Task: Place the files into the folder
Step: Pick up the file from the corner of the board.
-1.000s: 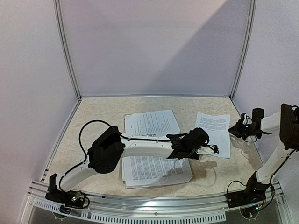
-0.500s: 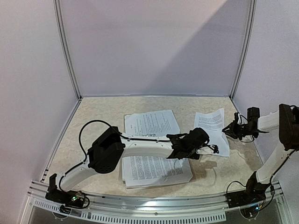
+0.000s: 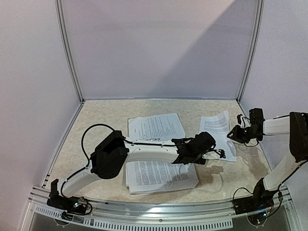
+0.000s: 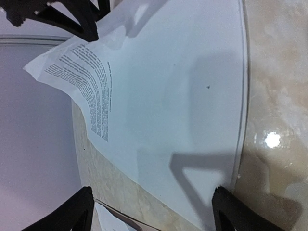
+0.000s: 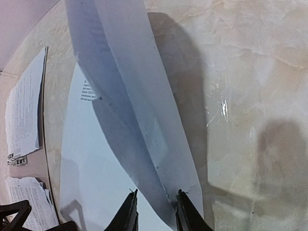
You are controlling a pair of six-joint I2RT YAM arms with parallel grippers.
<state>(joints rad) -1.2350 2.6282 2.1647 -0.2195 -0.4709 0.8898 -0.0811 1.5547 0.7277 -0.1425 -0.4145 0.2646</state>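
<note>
Nearest me, a printed stack [image 3: 159, 175] lay on the desk [image 3: 103, 120] beneath the left arm's forearm, and the folder [image 5: 29, 167] showed tan beside it. Past that, the left pincer [image 3: 217, 154] hung wide open and empty over the near left corner of the loose sheet [image 3: 217, 126]. That sheet lay right of the folder, its long axis running near to far. Its right edge was raised off the desk. There the right pincer [image 3: 232, 135] had its jaws slightly apart around the paper, though I couldn't tell whether it truly gripped. The right arm looked nearer, with the folder to its left.
</note>
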